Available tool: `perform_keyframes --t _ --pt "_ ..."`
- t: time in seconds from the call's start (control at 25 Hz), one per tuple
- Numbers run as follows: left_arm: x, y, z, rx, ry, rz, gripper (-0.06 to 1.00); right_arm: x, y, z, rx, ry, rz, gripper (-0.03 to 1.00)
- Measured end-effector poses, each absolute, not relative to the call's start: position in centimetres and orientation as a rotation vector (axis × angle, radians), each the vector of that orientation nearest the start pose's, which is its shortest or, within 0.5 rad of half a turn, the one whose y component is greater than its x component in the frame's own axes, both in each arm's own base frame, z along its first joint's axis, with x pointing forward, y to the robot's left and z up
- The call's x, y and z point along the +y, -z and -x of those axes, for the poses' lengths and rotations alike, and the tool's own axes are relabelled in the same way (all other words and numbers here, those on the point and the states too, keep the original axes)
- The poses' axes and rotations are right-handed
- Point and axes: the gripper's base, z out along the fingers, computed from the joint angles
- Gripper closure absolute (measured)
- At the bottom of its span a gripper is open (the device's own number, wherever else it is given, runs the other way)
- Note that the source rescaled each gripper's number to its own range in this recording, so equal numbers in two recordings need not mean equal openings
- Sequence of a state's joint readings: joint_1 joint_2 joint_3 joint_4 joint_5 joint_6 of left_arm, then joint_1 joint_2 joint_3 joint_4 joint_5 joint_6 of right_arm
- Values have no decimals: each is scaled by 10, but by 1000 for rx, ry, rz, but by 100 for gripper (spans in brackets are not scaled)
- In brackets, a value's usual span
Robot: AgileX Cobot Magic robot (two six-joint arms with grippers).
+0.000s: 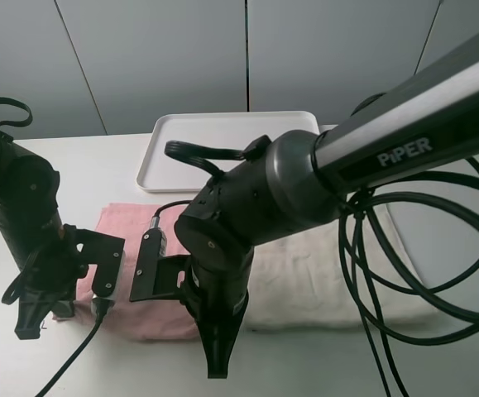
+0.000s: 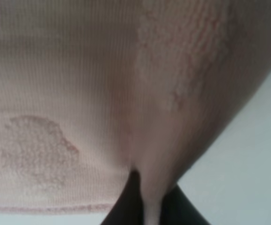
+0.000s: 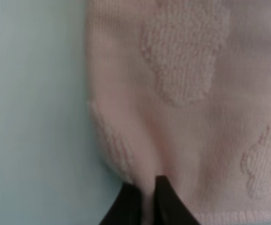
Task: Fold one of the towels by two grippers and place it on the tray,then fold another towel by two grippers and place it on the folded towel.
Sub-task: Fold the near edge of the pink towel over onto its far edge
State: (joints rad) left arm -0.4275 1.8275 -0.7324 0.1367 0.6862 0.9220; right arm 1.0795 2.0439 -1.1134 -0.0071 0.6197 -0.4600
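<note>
**Both claws clamp the pink towel's near edge**

The pink towel (image 1: 127, 222) lies flat on the table, just in front of the tray (image 1: 152, 161). The left gripper (image 1: 31, 324) points down at the towel's near left corner. The right gripper (image 1: 217, 364) points down at its near right corner. In each wrist view, a ridge of pink cloth is squeezed between closed black fingertips (image 2: 126, 206) (image 3: 126, 206). The cream-white towel (image 1: 322, 273) lies to the right. Black cables (image 1: 404, 281) loop over it. The table (image 1: 82, 165) is white, and grey wall panels (image 1: 181, 58) stand behind it.
</note>
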Motion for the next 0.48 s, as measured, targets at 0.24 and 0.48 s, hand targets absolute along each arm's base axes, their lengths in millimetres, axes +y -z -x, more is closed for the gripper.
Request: perform_keyframes --t 0.24,0.48 --pt "-97 -124 -232 2377 -122 -2106 94 314 -127 -168 2191 -87 1994 97" --pt "-100 -152 -227 2363 -86 -1957 94 303 -158 -180 2311 -136 1747 97"
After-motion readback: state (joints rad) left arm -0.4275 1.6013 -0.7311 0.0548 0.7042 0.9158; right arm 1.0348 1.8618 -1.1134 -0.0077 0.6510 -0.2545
